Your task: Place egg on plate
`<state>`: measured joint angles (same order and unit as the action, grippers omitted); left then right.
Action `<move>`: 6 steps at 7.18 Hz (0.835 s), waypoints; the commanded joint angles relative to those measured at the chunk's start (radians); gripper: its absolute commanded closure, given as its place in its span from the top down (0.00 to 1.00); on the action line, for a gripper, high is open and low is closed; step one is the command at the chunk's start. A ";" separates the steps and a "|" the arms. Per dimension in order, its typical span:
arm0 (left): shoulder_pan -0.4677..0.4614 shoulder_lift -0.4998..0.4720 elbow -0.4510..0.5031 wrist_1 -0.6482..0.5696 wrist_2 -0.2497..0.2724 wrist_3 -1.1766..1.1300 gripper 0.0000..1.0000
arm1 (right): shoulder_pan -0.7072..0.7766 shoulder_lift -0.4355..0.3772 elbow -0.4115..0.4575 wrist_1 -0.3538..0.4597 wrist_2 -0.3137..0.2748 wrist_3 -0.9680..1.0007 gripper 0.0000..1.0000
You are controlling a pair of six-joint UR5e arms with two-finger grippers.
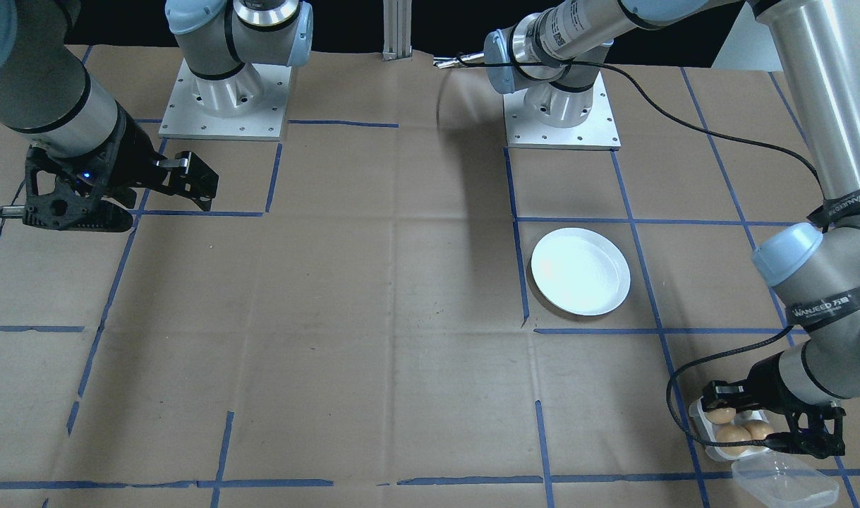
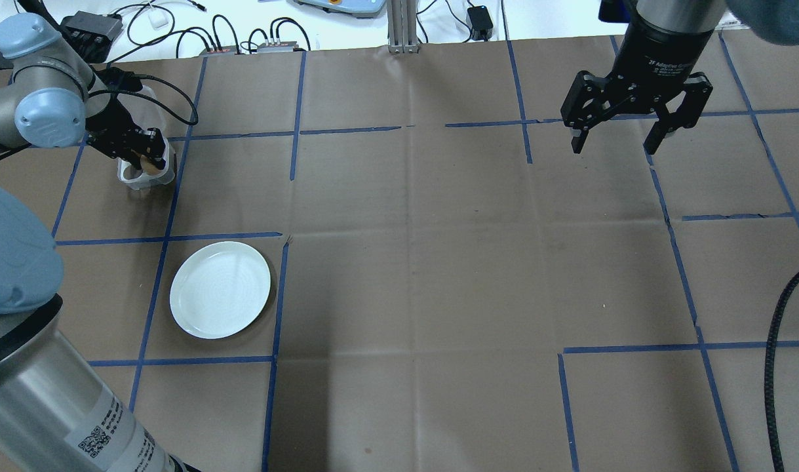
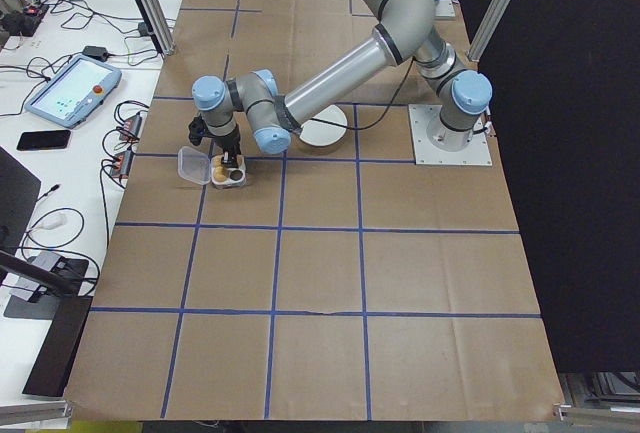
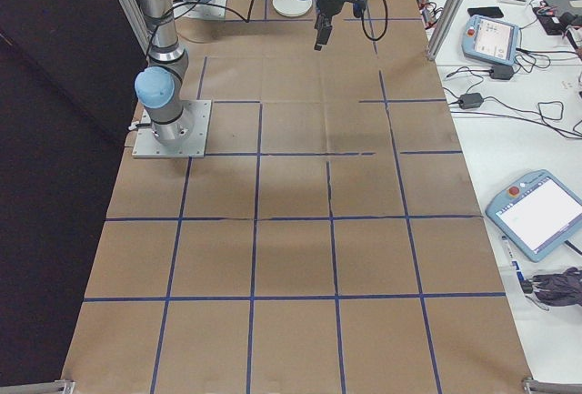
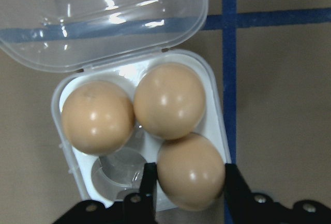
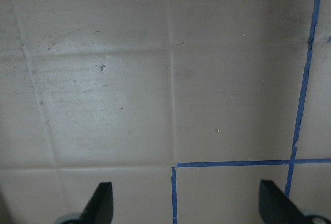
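Left claw: I see my left claw [image 5: 189,182] down over the egg tray [image 5: 217,110], its two dark fingers [image 5: 149,188] set on either side of one brown egg [image 5: 190,171]. The jaws are narrowed to about the egg's width; I cannot tell for certain whether the pads press on the shell.
Egg: the egg between the fingers sits at the tray's 5 o'clock hole in the left wrist view. Two more eggs [image 5: 169,100] fill the holes at 9 and 1 o'clock, and the 7 o'clock hole is bare.
Tray: clear plastic with four holes, its hinged lid [image 5: 103,22] thrown open and lying flat at 12 o'clock of the tray in the wrist view. In the overhead view the tray [image 2: 132,178] lies at 11 o'clock of the plate, well apart from it.
Plate: the white round plate [image 2: 220,290] lies flat on the table [image 2: 438,262], left of centre in the overhead view, inside one square of blue tape [image 2: 166,237]. I see nothing on it.
Right claw: my right claw [image 2: 619,141] hangs above the table at about 2 o'clock of the overhead view, jaws spread wide and holding nothing. Its wrist view shows only brown paper and tape lines below.
Table: covered in brown paper marked with a blue tape grid.
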<state>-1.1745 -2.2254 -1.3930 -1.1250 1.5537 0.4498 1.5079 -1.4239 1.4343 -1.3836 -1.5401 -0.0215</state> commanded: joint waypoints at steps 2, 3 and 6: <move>-0.002 0.094 -0.006 -0.065 0.066 0.004 0.32 | 0.000 -0.001 0.000 0.000 0.000 0.000 1.00; -0.007 0.160 -0.035 -0.088 0.066 0.003 0.32 | 0.000 -0.001 0.000 0.000 -0.002 0.000 1.00; -0.069 0.359 -0.240 -0.122 0.051 -0.130 0.32 | 0.000 -0.001 0.000 0.000 0.000 0.000 1.00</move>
<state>-1.2070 -1.9584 -1.5378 -1.2415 1.6092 0.3831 1.5079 -1.4246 1.4343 -1.3837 -1.5403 -0.0215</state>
